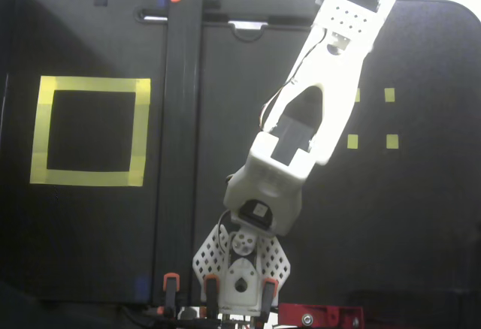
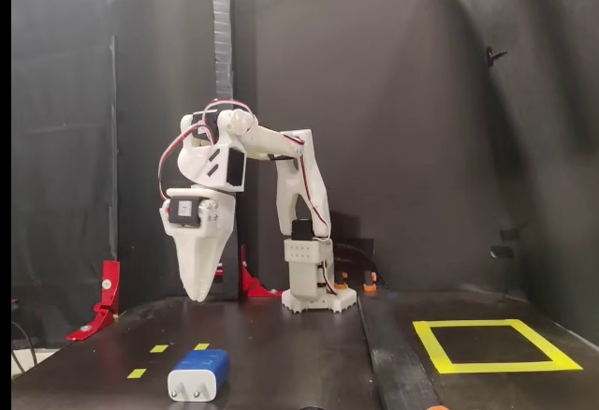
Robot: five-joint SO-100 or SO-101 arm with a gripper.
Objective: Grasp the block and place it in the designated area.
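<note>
The dark-blue block, with two metal prongs on its white near end, lies on the black table at the front left of a fixed view. It does not show in the top-down fixed view, where the white arm reaches up and to the right. My gripper points straight down and hangs well above the table, behind and above the block. Its jaws look closed together with nothing between them. The designated area, a large yellow tape square, shows in both fixed views, far from the gripper.
Small yellow tape squares mark the table near the block. The arm's base is clamped at the table edge. A raised black strip runs across the table between the arm and the yellow square. A red clamp stands at the left.
</note>
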